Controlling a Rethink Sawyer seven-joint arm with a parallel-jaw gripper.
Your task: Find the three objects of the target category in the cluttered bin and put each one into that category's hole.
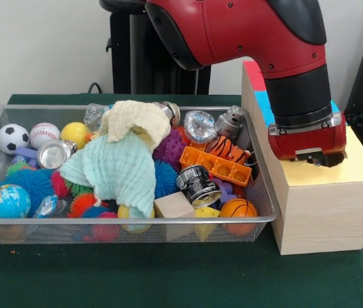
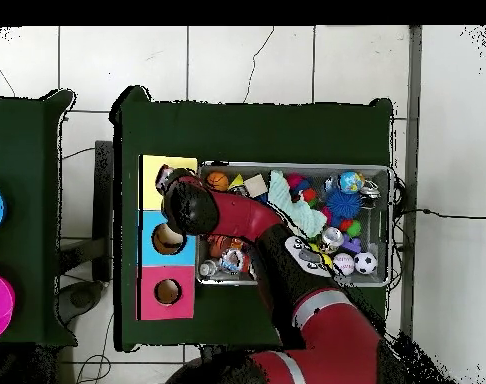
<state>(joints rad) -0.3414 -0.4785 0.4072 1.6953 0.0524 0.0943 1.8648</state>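
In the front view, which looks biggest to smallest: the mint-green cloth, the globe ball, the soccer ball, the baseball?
1. Mint-green cloth, clearly largest.
2. Globe ball, though it sits nearer the camera.
3. Soccer ball and baseball look alike.

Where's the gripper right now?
In the front view the gripper hangs over the yellow face of the wooden box, right of the bin; overhead, it sits above that same yellow end.
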